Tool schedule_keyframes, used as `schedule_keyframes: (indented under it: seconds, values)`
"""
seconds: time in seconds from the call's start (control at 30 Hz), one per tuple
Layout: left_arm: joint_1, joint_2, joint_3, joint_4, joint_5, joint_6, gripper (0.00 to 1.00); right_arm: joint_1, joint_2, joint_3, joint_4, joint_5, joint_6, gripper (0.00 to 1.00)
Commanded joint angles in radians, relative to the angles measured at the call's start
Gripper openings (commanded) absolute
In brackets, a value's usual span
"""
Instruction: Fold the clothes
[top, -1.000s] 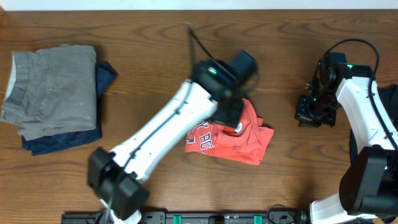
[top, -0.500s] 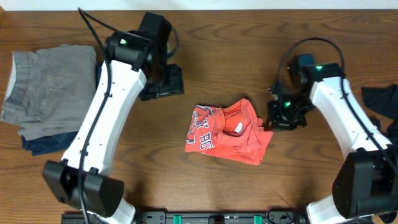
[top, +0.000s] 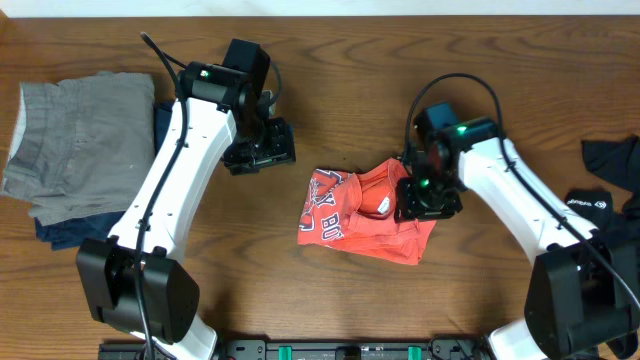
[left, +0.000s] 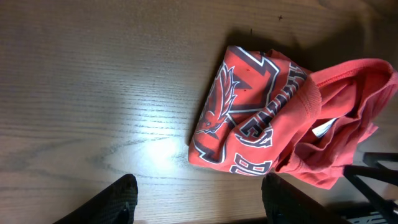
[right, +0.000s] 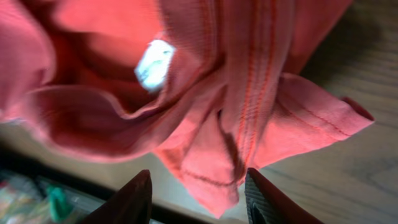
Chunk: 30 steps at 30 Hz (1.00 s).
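The clothes in play are a coral-red T-shirt (top: 360, 215), lying crumpled mid-table with its white-and-dark print facing left. My right gripper (top: 425, 197) hangs over the shirt's right edge. In the right wrist view its jaws (right: 199, 200) stand open, and a hemmed corner of the red T-shirt (right: 217, 106) reaches down between them, ungripped. My left gripper (top: 268, 152) hovers over bare wood to the upper left of the shirt. It is open (left: 200, 200) with nothing between its fingers, and the printed T-shirt (left: 267, 118) lies ahead of it. A black garment (top: 608, 178) with a small white logo lies at the right edge.
At the far left a folded grey garment (top: 85, 140) rests on top of a navy one (top: 165, 125). The wooden table's (top: 250, 260) front edge carries a black rail (top: 350, 350).
The left arm swung off the shirt to the back left. My right arm came in from the right onto the shirt's right edge and its jaws spread apart.
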Motion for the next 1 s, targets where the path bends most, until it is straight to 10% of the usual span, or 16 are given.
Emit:
schedule_keyframes:
  seconds: [0.0, 0.17, 0.53, 0.7, 0.97]
  values:
    - [0.002, 0.004, -0.010, -0.002, 0.014, 0.021, 0.65, 0.025, -0.002, -0.039, 0.018, 0.089, 0.092, 0.47]
    - [0.002, 0.004, -0.010, -0.002, 0.014, 0.025, 0.65, 0.036, -0.002, -0.104, 0.037, 0.062, 0.123, 0.01]
    - [0.002, 0.004, -0.009, -0.002, 0.014, 0.024, 0.66, 0.007, -0.003, -0.110, -0.108, 0.254, 0.280, 0.02]
    - [0.002, 0.004, -0.010, -0.003, 0.014, 0.025, 0.66, 0.007, -0.003, -0.110, -0.128, 0.301, 0.332, 0.32]
    - [0.002, 0.004, -0.010, -0.010, 0.013, 0.058, 0.66, 0.007, -0.054, -0.048, -0.160, 0.235, 0.280, 0.29]
